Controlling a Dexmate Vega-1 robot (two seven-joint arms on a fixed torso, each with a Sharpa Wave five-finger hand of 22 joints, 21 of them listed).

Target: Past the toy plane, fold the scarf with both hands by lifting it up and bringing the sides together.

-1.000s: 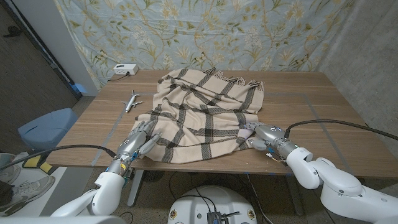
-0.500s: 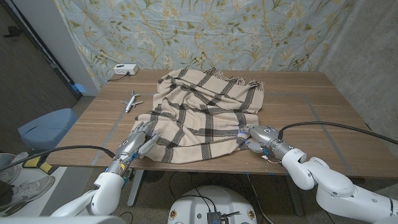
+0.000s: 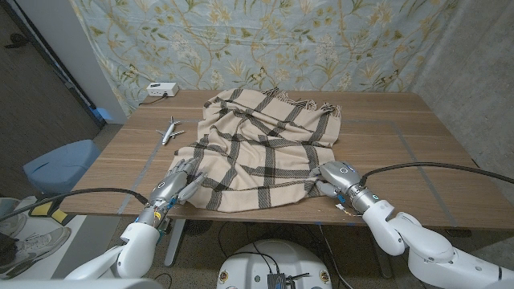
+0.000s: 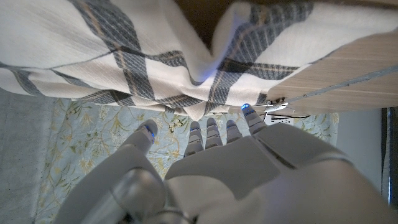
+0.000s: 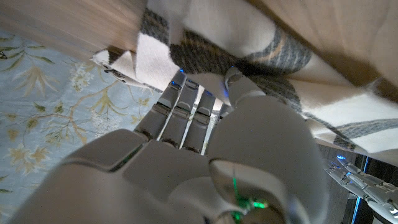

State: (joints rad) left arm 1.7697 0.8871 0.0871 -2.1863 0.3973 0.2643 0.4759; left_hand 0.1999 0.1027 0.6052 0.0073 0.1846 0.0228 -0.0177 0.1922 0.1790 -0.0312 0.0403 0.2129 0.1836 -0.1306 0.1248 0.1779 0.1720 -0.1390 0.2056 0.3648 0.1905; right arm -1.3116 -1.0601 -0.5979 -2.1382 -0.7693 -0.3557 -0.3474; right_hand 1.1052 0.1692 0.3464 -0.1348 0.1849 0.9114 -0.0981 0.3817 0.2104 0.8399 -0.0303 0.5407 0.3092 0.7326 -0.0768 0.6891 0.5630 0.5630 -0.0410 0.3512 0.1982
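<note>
Both hands are at the scarf's (image 3: 265,152) near corners, so the step in hand looks like taking hold before any lift. On the robot's own left, the left hand (image 3: 178,183) hovers over the near left corner with its fingers (image 4: 208,134) straight and a little apart; the left wrist view shows their tips still clear of the cloth, with nothing gripped. On the other side, the right hand (image 3: 336,178) lies at the near right corner, fingers curled toward the hem. In the right wrist view the fingertips (image 5: 177,84) and thumb meet the cloth, but whether a fold is really pinched between them I cannot tell; it may only be pressing on it.

Spread rumpled over the middle of the table (image 3: 385,128), the scarf has its fringed end at the far side and its near edge along the table's front. Beside it on the left, well apart from the cloth, lies the plane (image 3: 170,129).

Nothing has been lifted yet. Next, each hand needs a firm pinch on its corner, the left closing first, then an even rise so the cloth hangs free before the sides come together.
</note>
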